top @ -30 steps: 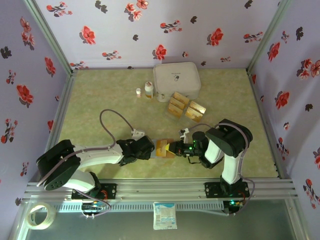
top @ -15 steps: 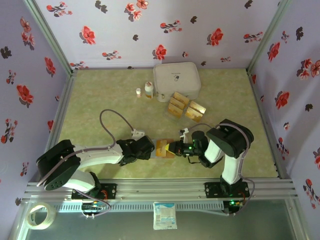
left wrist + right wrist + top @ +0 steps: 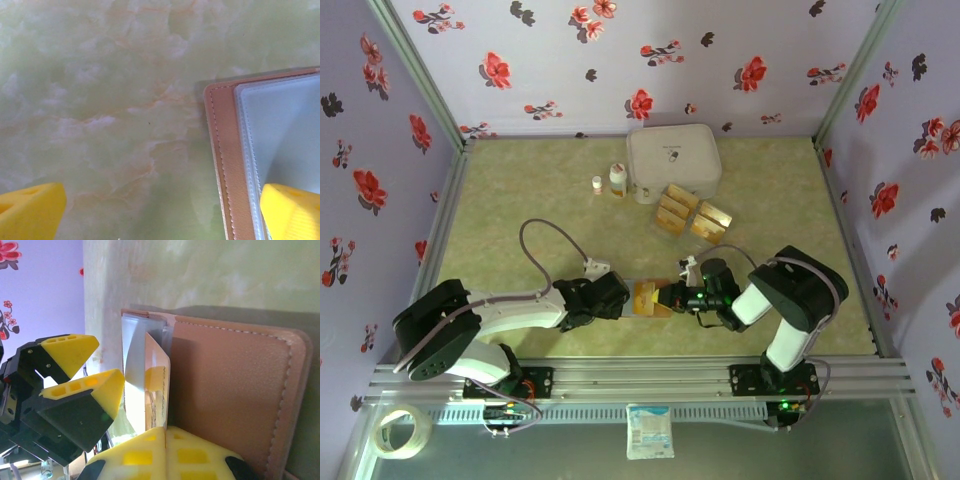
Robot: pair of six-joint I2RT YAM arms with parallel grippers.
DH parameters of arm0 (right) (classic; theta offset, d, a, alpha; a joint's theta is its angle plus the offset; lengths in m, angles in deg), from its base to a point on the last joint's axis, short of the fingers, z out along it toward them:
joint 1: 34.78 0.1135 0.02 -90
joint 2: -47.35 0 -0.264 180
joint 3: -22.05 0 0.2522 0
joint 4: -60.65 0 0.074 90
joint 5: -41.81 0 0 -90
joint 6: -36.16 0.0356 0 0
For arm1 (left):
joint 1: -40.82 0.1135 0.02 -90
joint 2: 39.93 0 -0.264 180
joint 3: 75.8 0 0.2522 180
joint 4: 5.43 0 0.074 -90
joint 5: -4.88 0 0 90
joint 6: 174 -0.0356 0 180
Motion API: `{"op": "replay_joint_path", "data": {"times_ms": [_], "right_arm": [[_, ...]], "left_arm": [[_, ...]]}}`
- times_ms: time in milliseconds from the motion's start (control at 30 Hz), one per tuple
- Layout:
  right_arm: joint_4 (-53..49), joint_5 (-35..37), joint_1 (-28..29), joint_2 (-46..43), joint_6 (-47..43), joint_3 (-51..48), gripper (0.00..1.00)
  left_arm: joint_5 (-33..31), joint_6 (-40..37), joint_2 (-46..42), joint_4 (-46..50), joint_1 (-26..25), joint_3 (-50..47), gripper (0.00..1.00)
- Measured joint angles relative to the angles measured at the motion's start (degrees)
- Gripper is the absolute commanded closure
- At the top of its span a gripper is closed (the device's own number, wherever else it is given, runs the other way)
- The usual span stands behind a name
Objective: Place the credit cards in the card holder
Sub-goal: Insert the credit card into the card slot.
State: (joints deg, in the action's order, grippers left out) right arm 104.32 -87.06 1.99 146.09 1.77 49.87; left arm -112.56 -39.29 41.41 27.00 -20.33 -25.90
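Note:
The reddish-brown card holder (image 3: 643,298) lies open on the table between both grippers, its pale lining (image 3: 290,135) facing up. My right gripper (image 3: 165,432) is shut on one golden credit card (image 3: 157,385), which stands on edge with its far end at a clear sleeve of the card holder (image 3: 230,390). My left gripper (image 3: 160,215) is open. One of its yellow fingertips (image 3: 292,210) rests on the lining and the other is on bare table. More golden cards (image 3: 692,213) stand in a clear rack further back.
A large white zip case (image 3: 673,160) sits at the back behind the rack. Two small bottles (image 3: 617,180) stand to its left. Floral walls close in three sides. A tape roll (image 3: 398,432) and a packet (image 3: 649,432) lie outside the front rail.
The right arm's elbow has swung out to the right while its gripper stays at the card holder with the card. The left arm has not moved.

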Motion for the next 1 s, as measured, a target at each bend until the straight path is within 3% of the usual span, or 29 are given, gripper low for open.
{"op": "replay_joint_path", "data": {"times_ms": [333, 1000], "right_arm": [[-7.9, -0.4, 0.0, -2.3, -2.4, 2.2, 1.0], [-12.2, -1.4, 0.5, -2.0, -3.4, 5.0, 1.0]], "left_arm": [[0.0, 0.0, 0.0, -0.6, 0.0, -0.3, 0.0], [0.0, 0.0, 0.1, -0.7, 0.0, -0.3, 0.0]]}}
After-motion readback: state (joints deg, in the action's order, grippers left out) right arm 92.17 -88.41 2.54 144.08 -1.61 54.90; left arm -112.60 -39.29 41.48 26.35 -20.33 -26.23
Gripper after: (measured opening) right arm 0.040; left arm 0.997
